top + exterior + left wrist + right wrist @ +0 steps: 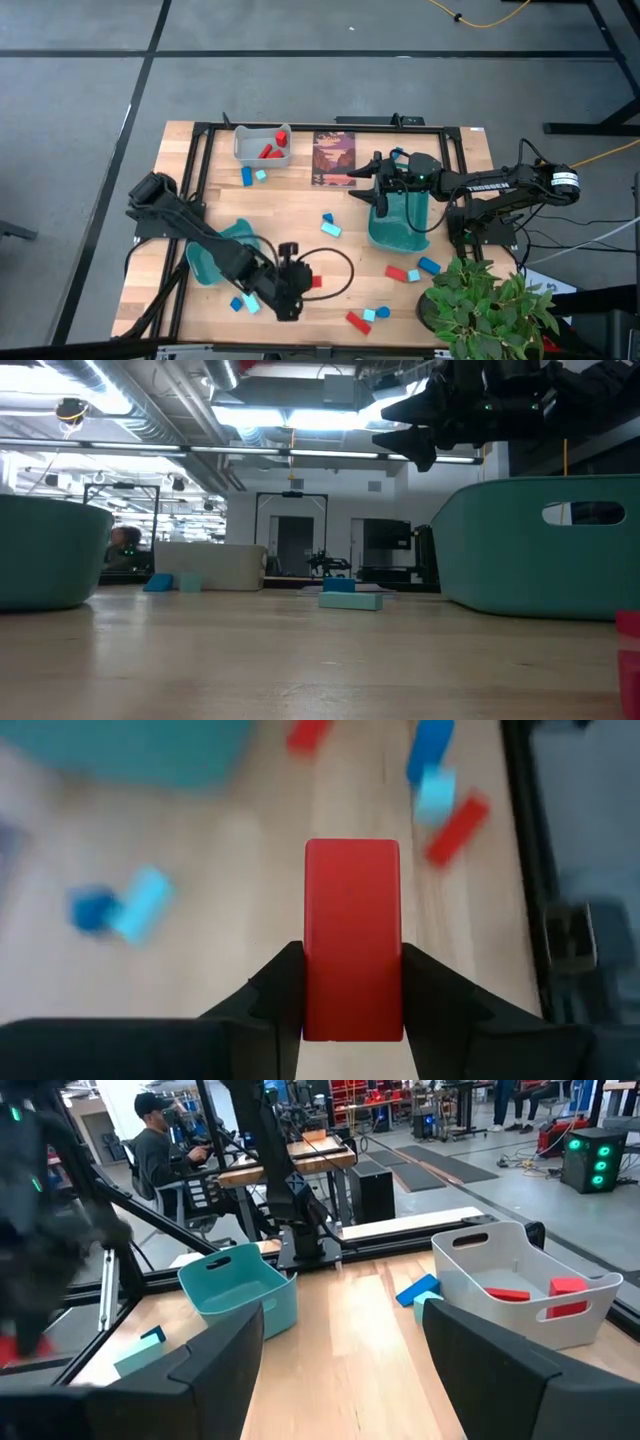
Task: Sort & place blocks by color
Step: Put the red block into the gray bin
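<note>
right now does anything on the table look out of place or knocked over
Nothing looks spilled or damaged. Loose blocks lie scattered across the table, unsorted, as a sorting job would leave them. The grey bin holds only red blocks. The left gripper is shut on a red block; the right gripper hangs open over a teal bin.

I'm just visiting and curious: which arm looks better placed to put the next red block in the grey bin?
Probably the left. The left gripper is already shut on a red block above the table's front, while the right gripper hangs open and empty by a teal bin, though nearer the grey bin.
</note>
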Robot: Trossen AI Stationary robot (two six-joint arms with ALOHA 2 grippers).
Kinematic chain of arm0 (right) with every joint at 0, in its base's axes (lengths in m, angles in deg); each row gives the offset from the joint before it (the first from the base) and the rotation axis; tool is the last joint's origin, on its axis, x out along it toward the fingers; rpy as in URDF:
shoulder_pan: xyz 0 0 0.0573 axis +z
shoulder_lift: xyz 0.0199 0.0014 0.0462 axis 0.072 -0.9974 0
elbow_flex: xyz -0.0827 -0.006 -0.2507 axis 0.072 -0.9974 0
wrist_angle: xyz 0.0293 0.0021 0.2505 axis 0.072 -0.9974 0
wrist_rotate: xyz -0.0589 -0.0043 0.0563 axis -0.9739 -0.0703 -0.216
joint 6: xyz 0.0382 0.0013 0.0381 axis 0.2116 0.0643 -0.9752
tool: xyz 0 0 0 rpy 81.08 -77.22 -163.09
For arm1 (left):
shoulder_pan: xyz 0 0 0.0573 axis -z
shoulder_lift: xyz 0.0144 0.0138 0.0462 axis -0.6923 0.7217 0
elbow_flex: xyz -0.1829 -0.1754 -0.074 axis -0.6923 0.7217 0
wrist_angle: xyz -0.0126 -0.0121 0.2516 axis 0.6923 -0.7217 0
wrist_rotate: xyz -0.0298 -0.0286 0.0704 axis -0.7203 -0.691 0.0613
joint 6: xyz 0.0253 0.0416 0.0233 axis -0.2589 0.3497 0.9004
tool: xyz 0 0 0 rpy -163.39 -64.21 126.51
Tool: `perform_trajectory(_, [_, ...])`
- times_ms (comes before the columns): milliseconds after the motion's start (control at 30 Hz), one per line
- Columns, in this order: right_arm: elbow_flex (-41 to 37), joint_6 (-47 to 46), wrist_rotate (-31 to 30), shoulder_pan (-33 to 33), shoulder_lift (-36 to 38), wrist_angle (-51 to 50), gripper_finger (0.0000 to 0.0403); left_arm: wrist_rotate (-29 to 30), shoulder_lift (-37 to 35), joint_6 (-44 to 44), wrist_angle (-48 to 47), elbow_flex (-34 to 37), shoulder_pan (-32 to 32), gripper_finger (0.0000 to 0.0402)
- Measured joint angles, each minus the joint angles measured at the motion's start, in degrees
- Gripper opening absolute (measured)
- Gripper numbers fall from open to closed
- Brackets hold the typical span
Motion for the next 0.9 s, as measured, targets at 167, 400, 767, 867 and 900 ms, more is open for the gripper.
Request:
perform_trajectory(167, [0.00, -0.16, 0.02, 0.02, 0.00, -0.25, 0.0277, 4.19, -3.83, 9.86, 6.46, 1.59, -0.48, 0.0124])
perform_trajectory(400, [0.00, -0.32, 0.00, 0.00, 0.00, -0.19, 0.0277, 0.78, -11.23, 16.34, 29.84, 17.83, -3.77, 0.0124])
perform_trajectory(767, [0.00, -0.11, -0.02, 0.02, 0.00, -1.42, 0.0277, -8.07, -25.11, 26.59, 63.60, 42.60, -11.80, 0.0124])
perform_trajectory(867, [0.00, 0.06, -0.02, 0.01, 0.00, -1.46, 0.0277, -9.70, -27.43, 28.69, 69.71, 47.22, -13.89, 0.0124])
perform_trajectory(900, [0.00, 0.07, -0.02, 0.00, 0.00, -1.31, 0.0277, -10.69, -28.14, 29.43, 71.33, 48.86, -14.82, 0.0124])
